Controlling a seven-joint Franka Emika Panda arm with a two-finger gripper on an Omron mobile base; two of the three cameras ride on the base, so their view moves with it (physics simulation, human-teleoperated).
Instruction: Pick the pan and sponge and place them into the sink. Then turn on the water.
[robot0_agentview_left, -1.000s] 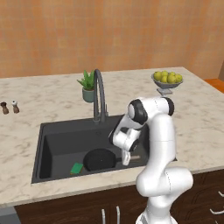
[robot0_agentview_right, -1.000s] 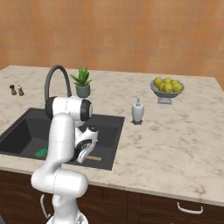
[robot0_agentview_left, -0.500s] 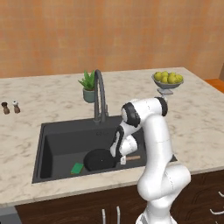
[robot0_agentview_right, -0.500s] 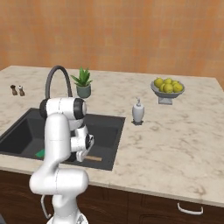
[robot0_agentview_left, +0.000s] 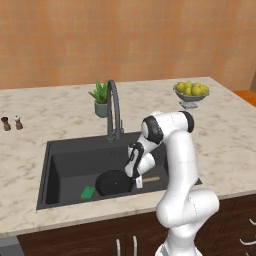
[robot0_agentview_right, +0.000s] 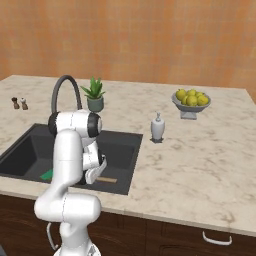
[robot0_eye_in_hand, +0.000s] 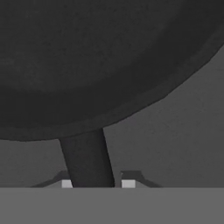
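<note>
The black pan (robot0_agentview_left: 112, 182) lies on the floor of the dark sink (robot0_agentview_left: 50, 150), with its light wooden handle (robot0_agentview_left: 151, 178) pointing right. The green sponge (robot0_agentview_left: 88, 192) lies just left of it in the front of the basin, and also shows as the sponge (robot0_agentview_right: 47, 174) beside the arm. My gripper (robot0_agentview_left: 137, 180) reaches down into the sink at the base of the handle. Up close, the pan (robot0_eye_in_hand: 87, 65) fills the top and its dark stem runs between my fingertips (robot0_eye_in_hand: 127, 183), which stand on both sides of it; the gripper (robot0_eye_in_hand: 97, 183) is not shut on it. No water is in view at the faucet (robot0_agentview_left: 114, 107).
A potted plant (robot0_agentview_left: 101, 99) stands behind the faucet. A bowl of lemons (robot0_agentview_left: 191, 92) sits at the back right, a white soap dispenser (robot0_agentview_right: 157, 127) stands right of the sink, and small shakers (robot0_agentview_left: 12, 123) stand at the far left. The counter's front edge runs just below the basin.
The arm has bent lower and further left into the sink. The pan and sponge stay where they were on the basin floor.
</note>
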